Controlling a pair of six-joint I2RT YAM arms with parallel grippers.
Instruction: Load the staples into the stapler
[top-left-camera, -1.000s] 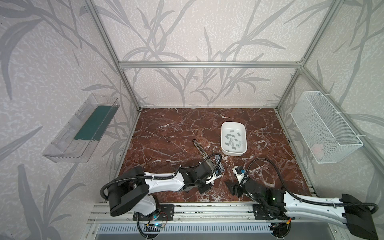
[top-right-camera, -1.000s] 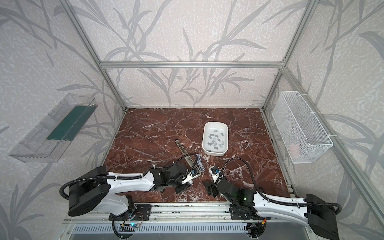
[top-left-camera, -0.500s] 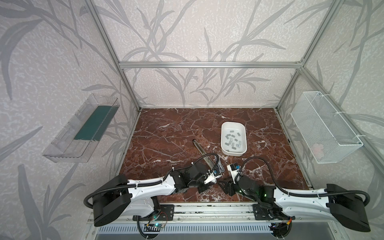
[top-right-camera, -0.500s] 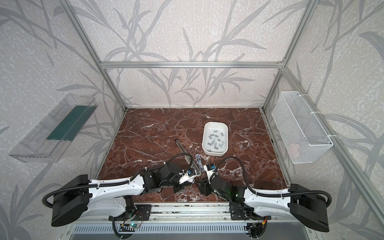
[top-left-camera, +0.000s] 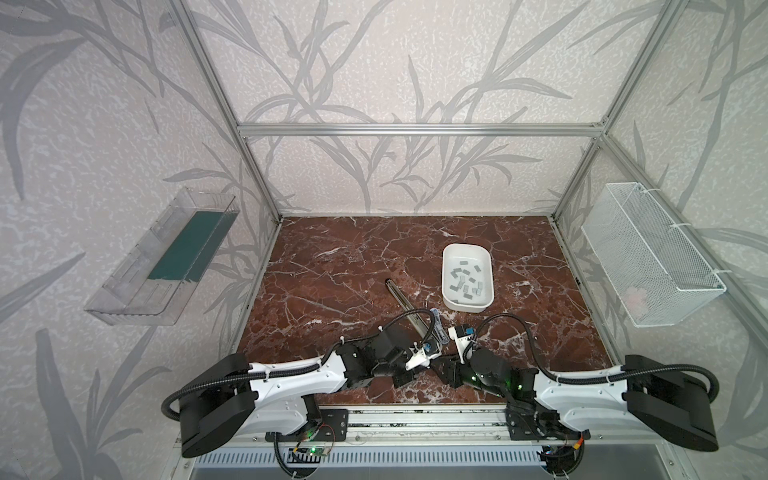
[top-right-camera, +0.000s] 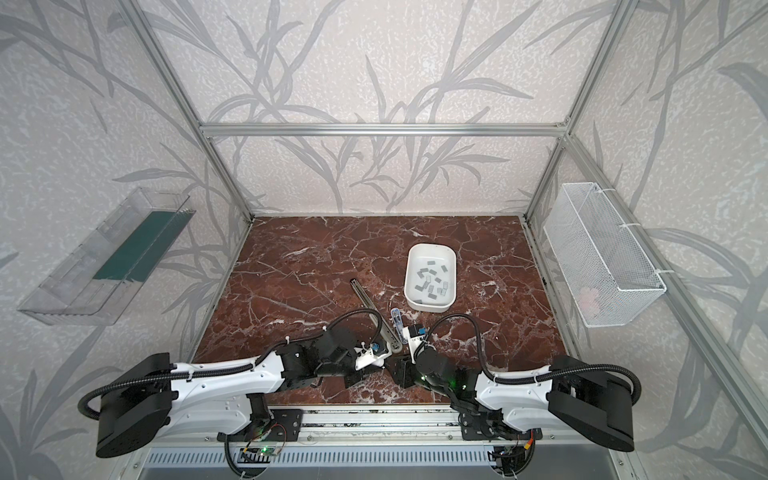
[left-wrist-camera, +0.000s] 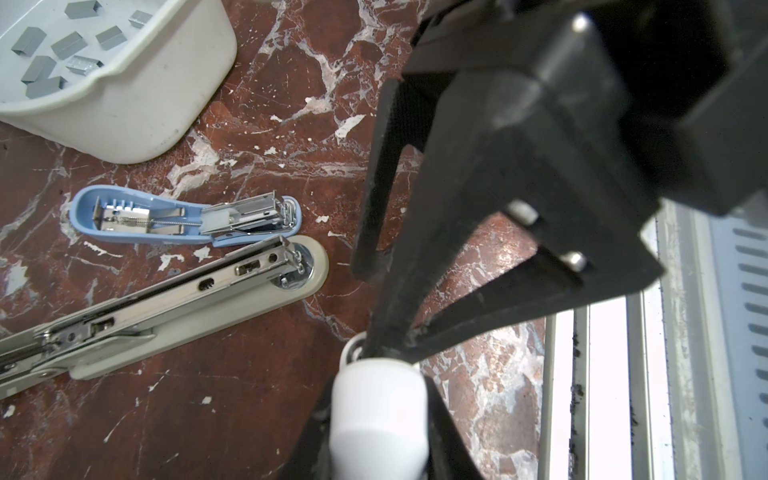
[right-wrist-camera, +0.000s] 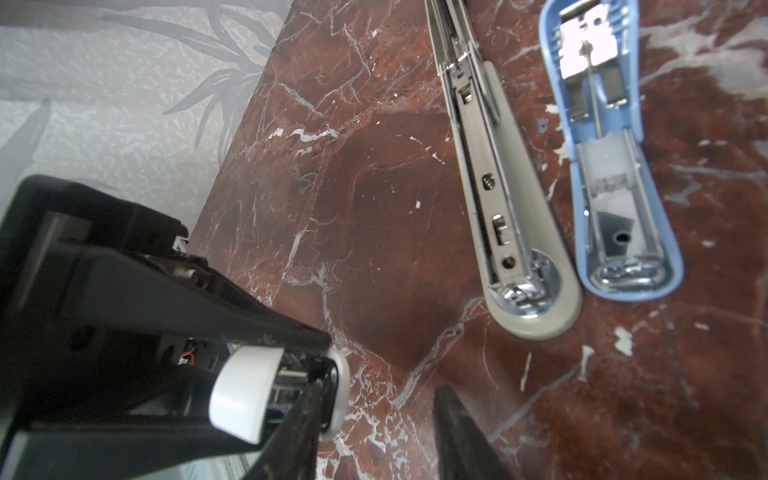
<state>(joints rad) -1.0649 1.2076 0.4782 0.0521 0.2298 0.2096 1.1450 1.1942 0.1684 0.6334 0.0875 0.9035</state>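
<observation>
Staples (top-left-camera: 467, 279) in tray (top-left-camera: 466, 246), right of centre. Long stapler (top-left-camera: 401, 297) beside short stapler (top-left-camera: 438, 328), front-left of it. Third stapler (right-wrist-camera: 245, 395) in left pincer (left-wrist-camera: 378, 386).

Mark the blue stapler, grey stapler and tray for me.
blue stapler (left-wrist-camera: 183, 219): left wrist view, open spring channel.
grey stapler (right-wrist-camera: 496, 195): right wrist view, metal rail.
tray (top-left-camera: 465, 308): in a top view, near wall.

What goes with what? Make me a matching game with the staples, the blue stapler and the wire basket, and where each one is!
Things:
1. staples
2. blue stapler
3. wire basket

Places:
A. hanging on the wall
B. lying open on the table
C. inside the white tray

Pairs: 1-C, 2-B, 3-A.
</observation>
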